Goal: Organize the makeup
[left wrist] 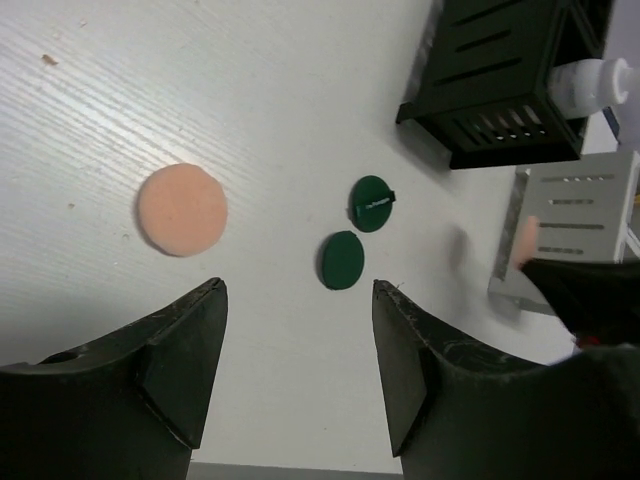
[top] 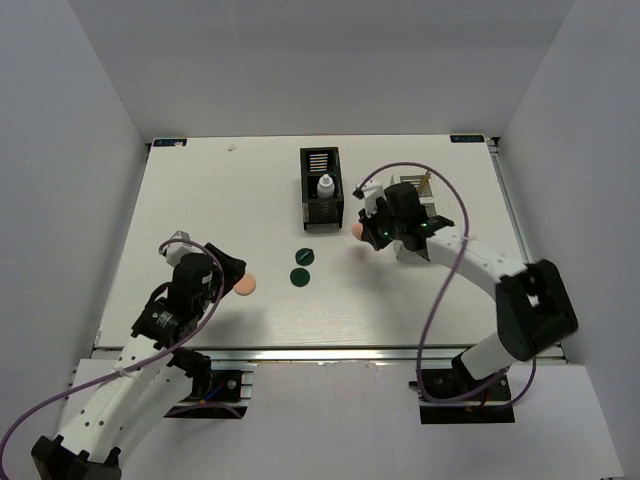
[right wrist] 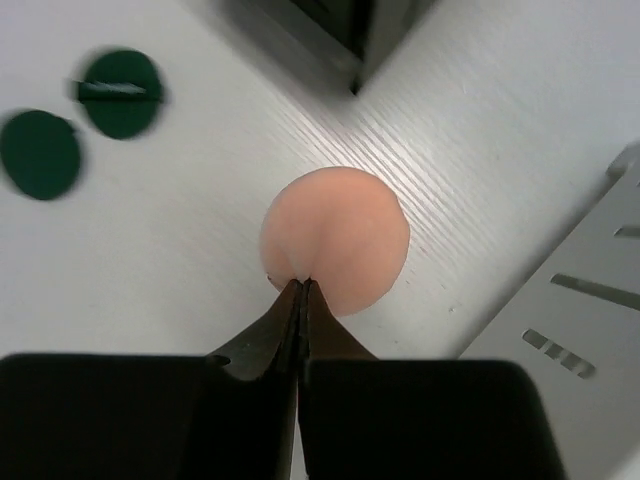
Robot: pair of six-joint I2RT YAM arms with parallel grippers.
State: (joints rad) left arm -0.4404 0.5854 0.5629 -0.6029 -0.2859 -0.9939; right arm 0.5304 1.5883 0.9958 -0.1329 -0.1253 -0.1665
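"Where's the peach puff [right wrist: 335, 240]?"

"Just left of the white box [right wrist: 570, 310], right of the black box [right wrist: 330, 30]. The right gripper [right wrist: 300, 283] pinches its edge."

"How to do it well?"

"Squeeze tight and move slowly. The left gripper [left wrist: 297, 290] gapes wide, holding nothing."

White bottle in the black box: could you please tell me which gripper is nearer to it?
Right. The right gripper, pinching a peach puff, sits just right of the black box holding the white bottle; the left gripper is farther off, toward the near-left.

Left arm [top: 150, 335] jaws gape, right arm [top: 470, 255] jaws pinched.
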